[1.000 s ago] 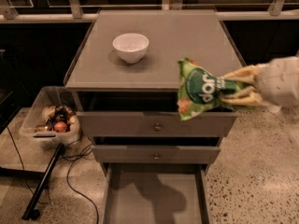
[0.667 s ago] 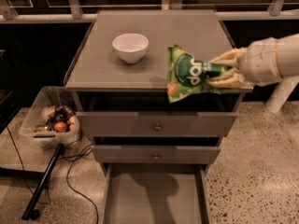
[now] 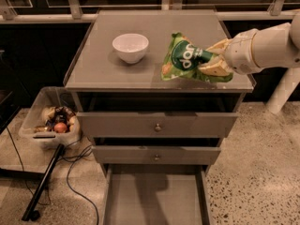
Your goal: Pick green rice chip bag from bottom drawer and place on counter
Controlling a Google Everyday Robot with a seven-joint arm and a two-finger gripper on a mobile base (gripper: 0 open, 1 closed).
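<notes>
The green rice chip bag [image 3: 182,57] is held over the right front part of the counter [image 3: 103,64], tilted, with its round dark logo facing me. My gripper [image 3: 211,62] comes in from the right on a white arm and is shut on the bag's right end, its tan fingers [image 3: 214,69] above and below it. I cannot tell whether the bag touches the counter top. The bottom drawer [image 3: 154,200] stands pulled out below, its flat floor bare.
A white bowl [image 3: 130,47] sits on the counter left of the bag. Two upper drawers with round knobs [image 3: 157,127] are slightly open. A clear bin of items [image 3: 49,121] and a black cable [image 3: 75,172] lie on the floor at left.
My gripper has carried the bag left and back, from beside the cabinet's right front corner to over the counter top.
</notes>
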